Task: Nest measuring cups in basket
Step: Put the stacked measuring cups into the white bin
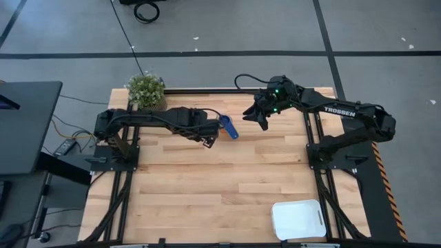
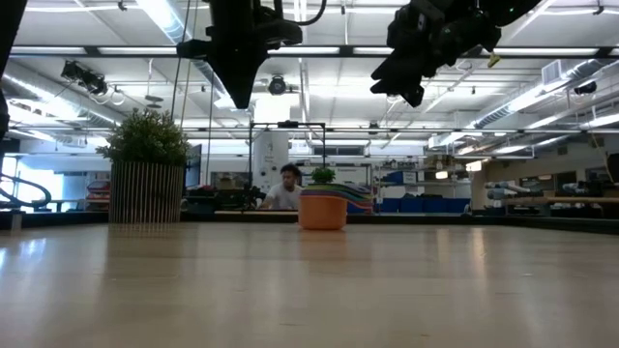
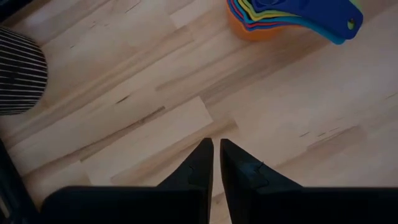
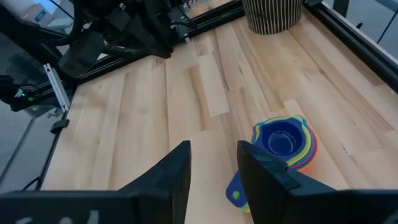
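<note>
Currently we find the cups (image 4: 285, 142) nested in one stack, orange outermost at the bottom and dark blue innermost on top, standing on the table (image 1: 207, 186) toward its far edge, between the two arms. The handles fan out together to one side. The stack is not in the basket (image 1: 298, 220), which sits well apart at the near right corner of the table; we see nothing inside it. At the far left corner stands a plant (image 1: 146, 89) in its ribbed pot.

Going left to right: the left gripper (image 3: 216, 163) is raised above the table just beside the stack, on its left. Its fingers are nearly together with only a thin slit between them, and they hold nothing. The right gripper (image 4: 212, 163) is also raised, to the right of the stack and apart from it. Its fingers stand parted and empty.
</note>
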`<action>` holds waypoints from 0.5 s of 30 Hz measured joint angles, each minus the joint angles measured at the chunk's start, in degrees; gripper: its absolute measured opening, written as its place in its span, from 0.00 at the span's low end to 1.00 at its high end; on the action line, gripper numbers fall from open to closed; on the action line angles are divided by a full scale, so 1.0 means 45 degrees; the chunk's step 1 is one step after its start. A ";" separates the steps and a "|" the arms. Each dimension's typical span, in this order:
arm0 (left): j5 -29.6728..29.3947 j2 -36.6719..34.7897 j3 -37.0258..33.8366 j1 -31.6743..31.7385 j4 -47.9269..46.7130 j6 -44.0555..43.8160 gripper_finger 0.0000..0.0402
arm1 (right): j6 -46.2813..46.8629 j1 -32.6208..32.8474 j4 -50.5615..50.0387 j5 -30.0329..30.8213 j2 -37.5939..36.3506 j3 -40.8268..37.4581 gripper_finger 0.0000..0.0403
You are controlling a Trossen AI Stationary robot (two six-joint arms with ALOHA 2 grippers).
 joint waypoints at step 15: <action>0.0600 0.0000 -0.0001 0.0110 0.0056 0.0005 0.04 | -0.0392 0.0165 0.0000 0.0053 0.0000 0.0000 0.34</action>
